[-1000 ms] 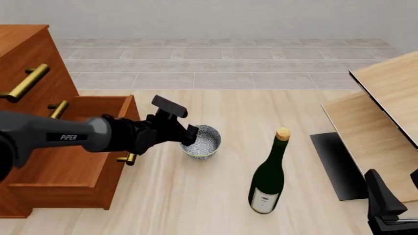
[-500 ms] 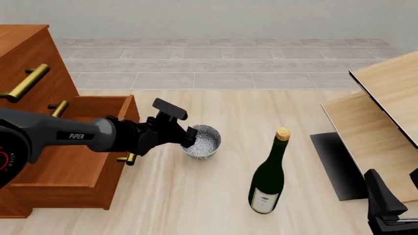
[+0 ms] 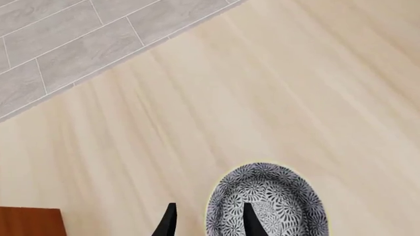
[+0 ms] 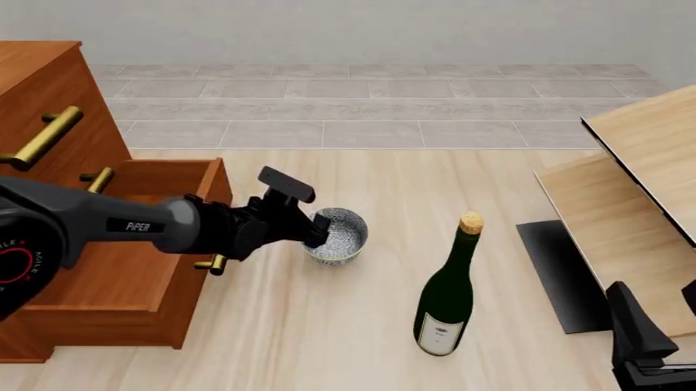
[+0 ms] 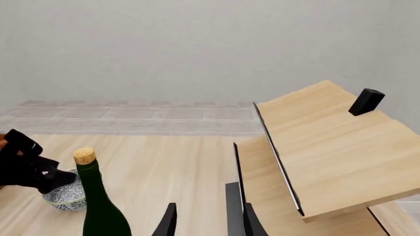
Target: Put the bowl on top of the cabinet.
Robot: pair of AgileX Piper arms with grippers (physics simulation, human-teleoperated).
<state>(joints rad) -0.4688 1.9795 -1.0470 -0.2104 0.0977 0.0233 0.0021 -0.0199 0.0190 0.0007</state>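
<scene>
The bowl (image 4: 342, 236), white with a blue-grey speckled pattern, stands on the table just right of the cabinet's open drawer. My left gripper (image 4: 316, 228) is at its near-left rim, open. In the left wrist view one finger (image 3: 251, 222) is inside the bowl (image 3: 276, 201) and the other finger (image 3: 168, 223) is outside, with gaps to the rim on both sides. The reddish-brown cabinet (image 4: 65, 204) with brass handles fills the left side. My right gripper (image 4: 641, 346) rests low at the front right, open (image 5: 206, 214) and holding nothing.
A dark green wine bottle (image 4: 446, 301) with a cork stands upright right of the bowl. Pale wood furniture with black edging (image 4: 631, 204) occupies the right side. The cabinet's lower drawer (image 4: 130, 244) is pulled out toward the bowl.
My left arm has reached slightly further forward and down toward the bowl. The bowl, the bottle and the right arm have not moved.
</scene>
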